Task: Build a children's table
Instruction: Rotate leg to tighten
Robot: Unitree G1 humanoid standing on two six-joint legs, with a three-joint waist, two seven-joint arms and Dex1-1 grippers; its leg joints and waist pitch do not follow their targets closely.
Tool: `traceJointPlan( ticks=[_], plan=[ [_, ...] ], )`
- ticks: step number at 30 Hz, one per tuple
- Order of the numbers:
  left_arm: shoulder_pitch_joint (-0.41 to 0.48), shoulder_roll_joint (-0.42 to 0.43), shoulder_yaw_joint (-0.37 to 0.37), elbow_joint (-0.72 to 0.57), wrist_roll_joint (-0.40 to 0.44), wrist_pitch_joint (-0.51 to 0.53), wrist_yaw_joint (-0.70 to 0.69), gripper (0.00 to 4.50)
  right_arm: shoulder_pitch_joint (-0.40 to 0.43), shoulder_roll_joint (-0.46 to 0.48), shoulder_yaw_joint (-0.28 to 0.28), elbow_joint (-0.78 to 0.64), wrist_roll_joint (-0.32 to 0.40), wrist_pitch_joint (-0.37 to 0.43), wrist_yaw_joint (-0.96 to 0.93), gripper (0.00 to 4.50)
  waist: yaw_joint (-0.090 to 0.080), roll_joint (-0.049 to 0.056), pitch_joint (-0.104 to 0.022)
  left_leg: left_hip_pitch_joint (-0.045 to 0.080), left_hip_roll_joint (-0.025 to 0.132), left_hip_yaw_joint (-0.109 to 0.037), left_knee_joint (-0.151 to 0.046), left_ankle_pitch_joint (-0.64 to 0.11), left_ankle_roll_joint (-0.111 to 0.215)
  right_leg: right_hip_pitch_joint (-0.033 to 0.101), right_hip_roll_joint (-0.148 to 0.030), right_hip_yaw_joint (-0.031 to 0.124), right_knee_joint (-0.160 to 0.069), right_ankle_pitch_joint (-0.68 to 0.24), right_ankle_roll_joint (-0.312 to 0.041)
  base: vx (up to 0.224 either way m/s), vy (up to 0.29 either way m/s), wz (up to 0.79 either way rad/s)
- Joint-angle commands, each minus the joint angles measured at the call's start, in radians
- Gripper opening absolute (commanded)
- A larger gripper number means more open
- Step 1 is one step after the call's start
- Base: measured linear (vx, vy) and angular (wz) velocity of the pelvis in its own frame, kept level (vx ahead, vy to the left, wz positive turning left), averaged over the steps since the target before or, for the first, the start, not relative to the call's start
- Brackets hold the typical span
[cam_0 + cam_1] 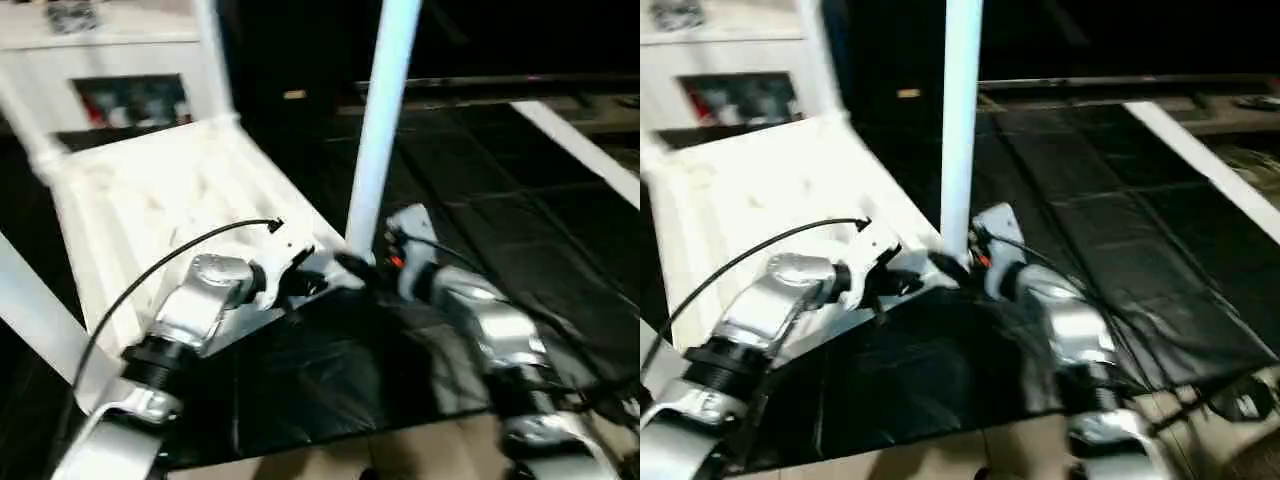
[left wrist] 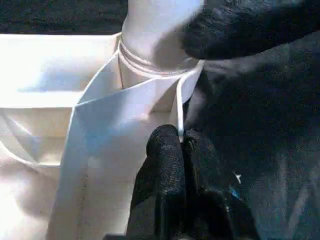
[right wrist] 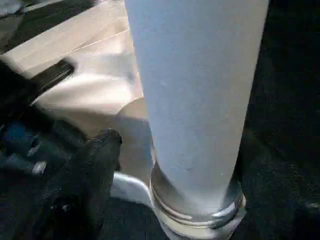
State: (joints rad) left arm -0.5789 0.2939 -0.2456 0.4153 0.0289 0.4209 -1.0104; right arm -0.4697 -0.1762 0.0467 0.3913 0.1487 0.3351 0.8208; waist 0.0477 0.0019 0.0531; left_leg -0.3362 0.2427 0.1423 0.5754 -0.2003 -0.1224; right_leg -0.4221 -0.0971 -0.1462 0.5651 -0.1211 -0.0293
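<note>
**Leg upright in the near corner socket, a gripper on either side**

Left wrist view gives the closest look at the left gripper (image 2: 182, 145): its two black fingers are pressed together on the thin white rim of the table top (image 2: 75, 75), just below the round corner socket (image 2: 150, 70) where the leg (image 2: 155, 20) goes in. A ribbed wall runs away from that corner. A second black finger, the other arm's, lies against the leg above the socket.

Right wrist view shows what that one cannot: the leg (image 3: 195, 90) from the far side, with its base seated in the socket ring (image 3: 200, 210), and one black finger of the right gripper (image 3: 85, 175) standing beside the leg rather than closed on it. How wide that claw stands I cannot tell.

From the head, the table top (image 1: 170, 200) lies upside down on a work table covered in black sheeting, ribs upward, with the leg (image 1: 380, 120) rising upright from its near corner. Both silver forearms reach forward and bend inward toward that corner, the left gripper (image 1: 300, 280) at the top's edge and the right gripper (image 1: 372, 262) at the foot of the leg. A white cabinet (image 1: 100, 60) stands behind.
</note>
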Motion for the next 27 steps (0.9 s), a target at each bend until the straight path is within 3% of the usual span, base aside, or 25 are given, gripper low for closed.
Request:
traceJointPlan(
  ticks=[1,3,6,8,10,13,17,18,27],
  plan=[
    [-0.001,0.016,-0.043,-0.041,-0.035,-0.063,-0.113,0.00,0.011,-0.037,0.033,-0.037,0.032,-0.009,0.112,4.02,0.008,0.000,-0.075,-0.014,-0.019,0.031,-0.056,-0.132,0.082,0.077,-0.040,0.053,-0.054,-0.302,-0.167,0.000,0.000,0.00],
    [0.006,0.049,-0.060,-0.044,-0.045,-0.093,-0.188,0.00,0.015,-0.093,0.037,-0.051,0.045,-0.013,0.199,4.23,0.018,0.003,-0.074,-0.008,-0.017,0.031,-0.058,-0.148,0.074,0.074,-0.037,0.055,-0.053,-0.306,-0.168,0.000,0.000,0.00],
    [0.009,0.073,-0.075,-0.044,-0.056,-0.122,-0.246,0.00,0.012,-0.124,0.040,-0.059,0.063,0.001,0.266,4.46,0.027,-0.001,-0.071,0.003,-0.015,0.037,-0.060,-0.179,0.062,0.065,-0.032,0.067,-0.053,-0.324,-0.175,0.000,0.000,0.00],
    [0.010,0.105,-0.098,-0.036,-0.053,-0.169,-0.307,0.00,0.003,-0.162,0.059,-0.058,0.061,-0.015,0.326,4.49,0.036,0.003,-0.070,0.003,-0.014,0.038,-0.060,-0.183,0.057,0.063,-0.031,0.072,-0.049,-0.331,-0.177,0.000,0.000,0.00],
    [0.007,0.121,-0.110,-0.025,-0.048,-0.200,-0.343,0.00,-0.008,-0.183,0.070,-0.043,0.056,-0.035,0.361,4.49,0.044,0.001,-0.073,0.009,-0.011,0.042,-0.057,-0.180,0.050,0.057,-0.030,0.080,-0.040,-0.282,-0.199,0.000,0.000,0.00],
    [0.004,0.144,-0.129,-0.017,-0.051,-0.232,-0.405,0.00,-0.028,-0.212,0.090,-0.012,0.060,-0.062,0.433,4.49,0.043,-0.007,-0.069,0.000,-0.016,0.044,-0.058,-0.204,0.049,0.063,-0.027,0.086,-0.035,-0.305,-0.200,0.000,0.000,0.00],
    [0.000,0.168,-0.157,-0.007,-0.046,-0.283,-0.463,0.00,-0.038,-0.239,0.125,0.002,0.082,-0.091,0.565,4.49,0.047,-0.007,-0.070,-0.002,-0.015,0.045,-0.057,-0.201,0.053,0.064,-0.031,0.087,-0.040,-0.349,-0.176,0.000,0.000,0.00],
    [-0.001,0.169,-0.161,-0.005,-0.046,-0.288,-0.469,0.00,-0.040,-0.241,0.131,0.004,0.087,-0.087,0.586,4.33,0.049,-0.015,-0.071,-0.005,-0.015,0.046,-0.056,-0.188,0.058,0.065,-0.030,0.089,-0.037,-0.336,-0.182,0.000,0.000,0.00],
    [0.004,0.165,-0.182,-0.010,-0.043,-0.321,-0.497,0.00,-0.060,-0.232,0.173,0.046,0.105,-0.067,0.686,3.76,0.060,-0.017,-0.073,-0.007,-0.013,0.046,-0.055,-0.163,0.054,0.065,-0.032,0.089,-0.033,-0.333,-0.180,0.000,0.000,0.00]
  ],
)
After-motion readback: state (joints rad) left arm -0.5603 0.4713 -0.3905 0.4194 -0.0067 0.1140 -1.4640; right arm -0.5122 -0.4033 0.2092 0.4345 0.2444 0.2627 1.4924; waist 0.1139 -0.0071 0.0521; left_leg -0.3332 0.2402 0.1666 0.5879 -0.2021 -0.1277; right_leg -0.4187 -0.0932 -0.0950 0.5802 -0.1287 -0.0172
